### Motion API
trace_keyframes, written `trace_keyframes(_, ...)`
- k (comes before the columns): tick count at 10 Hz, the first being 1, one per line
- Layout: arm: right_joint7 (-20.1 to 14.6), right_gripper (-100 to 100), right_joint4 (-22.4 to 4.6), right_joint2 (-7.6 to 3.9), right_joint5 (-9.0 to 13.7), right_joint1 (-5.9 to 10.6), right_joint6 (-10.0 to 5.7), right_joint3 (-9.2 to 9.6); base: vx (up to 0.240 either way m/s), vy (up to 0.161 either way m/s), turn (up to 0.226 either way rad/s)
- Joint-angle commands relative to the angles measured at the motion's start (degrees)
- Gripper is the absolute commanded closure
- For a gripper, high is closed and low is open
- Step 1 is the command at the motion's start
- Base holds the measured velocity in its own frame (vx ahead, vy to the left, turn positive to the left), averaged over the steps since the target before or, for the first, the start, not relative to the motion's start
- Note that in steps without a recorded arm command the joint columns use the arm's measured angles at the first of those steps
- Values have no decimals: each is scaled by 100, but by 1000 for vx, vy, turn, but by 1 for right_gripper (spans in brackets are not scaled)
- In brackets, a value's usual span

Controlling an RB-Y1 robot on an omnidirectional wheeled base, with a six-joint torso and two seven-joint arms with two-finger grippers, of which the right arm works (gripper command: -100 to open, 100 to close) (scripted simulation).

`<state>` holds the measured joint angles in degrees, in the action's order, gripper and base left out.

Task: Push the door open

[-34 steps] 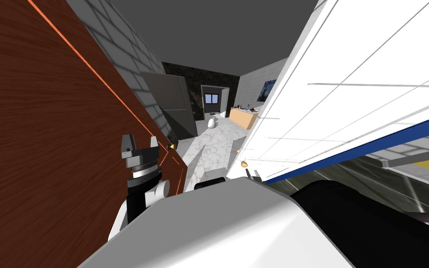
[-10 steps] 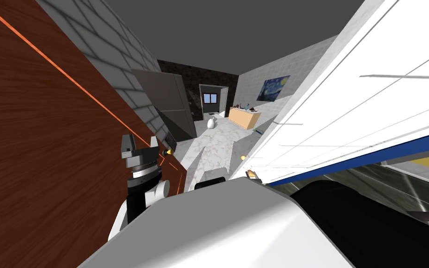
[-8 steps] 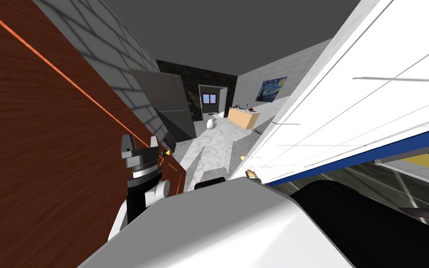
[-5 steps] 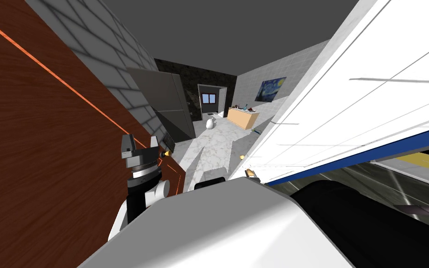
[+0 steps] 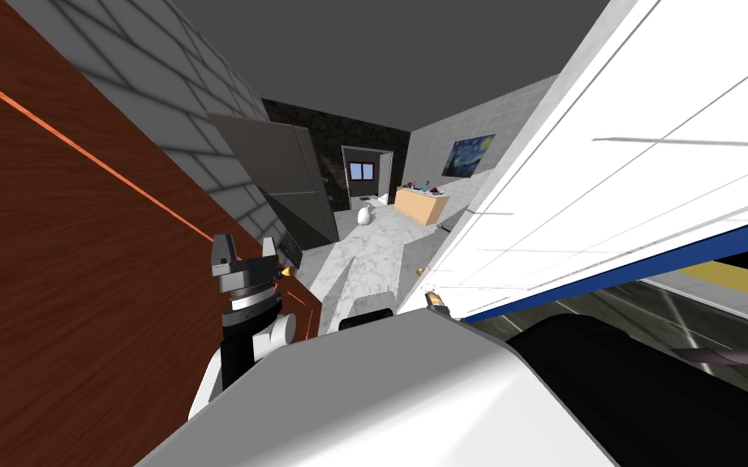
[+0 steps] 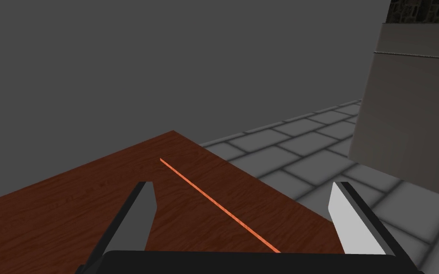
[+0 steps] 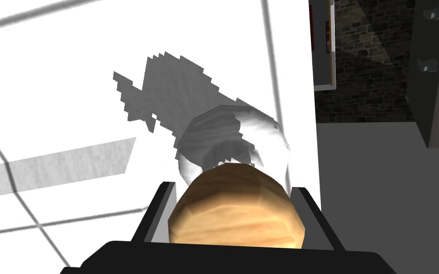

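Grips the knob with the right gripper, fingers pressed to both its sides. Sits on the white door, stretching toward 2 o'clock in the head view. Holds the left gripper spread wide, brown door at 9 o'clock there.

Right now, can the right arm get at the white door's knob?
Yes, it looks so: the right end effector is shut on the tan knob of the white door, a finger on each side, nothing in between.
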<state>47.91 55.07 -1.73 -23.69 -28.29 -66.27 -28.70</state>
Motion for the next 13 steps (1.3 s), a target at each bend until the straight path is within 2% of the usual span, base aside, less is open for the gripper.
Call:
trace_keyframes(1, -241, 100, 15, -27, 93, 65, 56, 14, 34, -11, -48)
trace_keyframes(6, -1025, 100, -80, -47, 354, 293, 208, 177, 39, -8, -55)
trace_keyframes(7, -1066, 100, -80, -47, 354, 293, 208, 177, 32, -10, -11)
trace_keyframes(12, -1821, 100, -166, -57, 595, 503, 347, 328, 32, -9, -49)
trace_keyframes(13, -1863, 100, -166, -57, 595, 503, 347, 328, 22, -1, -14)
